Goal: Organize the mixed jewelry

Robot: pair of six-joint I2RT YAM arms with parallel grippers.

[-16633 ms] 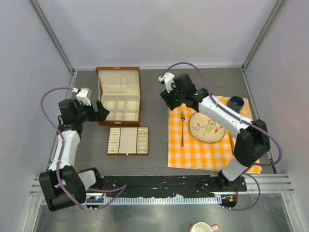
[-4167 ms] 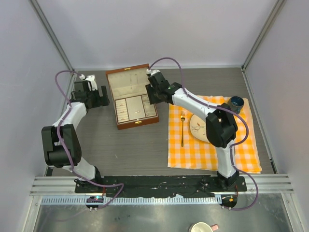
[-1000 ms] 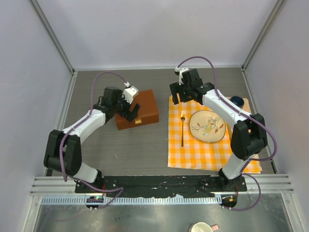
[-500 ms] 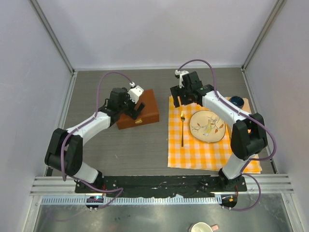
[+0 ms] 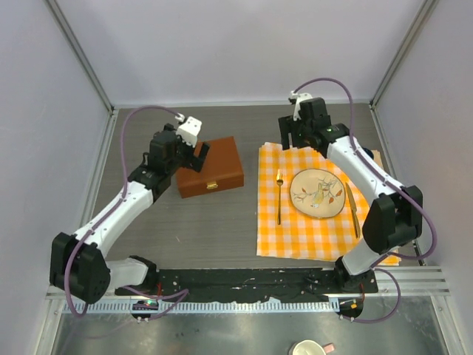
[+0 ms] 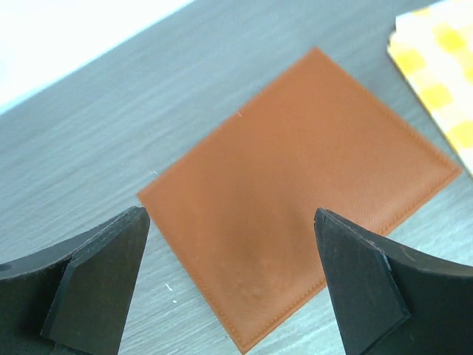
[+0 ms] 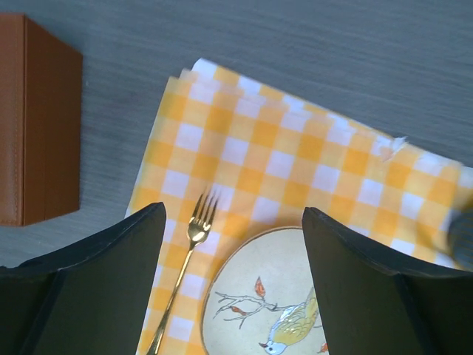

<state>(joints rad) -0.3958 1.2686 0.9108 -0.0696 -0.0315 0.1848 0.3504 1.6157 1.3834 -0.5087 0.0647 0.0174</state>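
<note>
- Left pincer (image 6: 229, 244) released, empty, over shut brown box (image 5: 214, 168) on desk (image 5: 222, 222).
- Right pincer (image 7: 233, 222) released, empty, above fork (image 7: 188, 251) and plate (image 7: 273, 310) on checked cloth (image 7: 295, 163).

Setting: robotics lab test cell, not a home; left arm (image 5: 118, 214) and right arm (image 5: 362, 166) bolted to a black base plate (image 5: 244, 279) at the near edge; plain white panels (image 5: 244, 52) in metal struts (image 5: 81, 53) enclose a grey tabletop (image 5: 214, 229); purple cables (image 5: 148, 109) loop off the arms; staged props only: checked cloth (image 5: 310, 229), plate (image 5: 318, 194), closed brown box (image 5: 214, 164).
</note>
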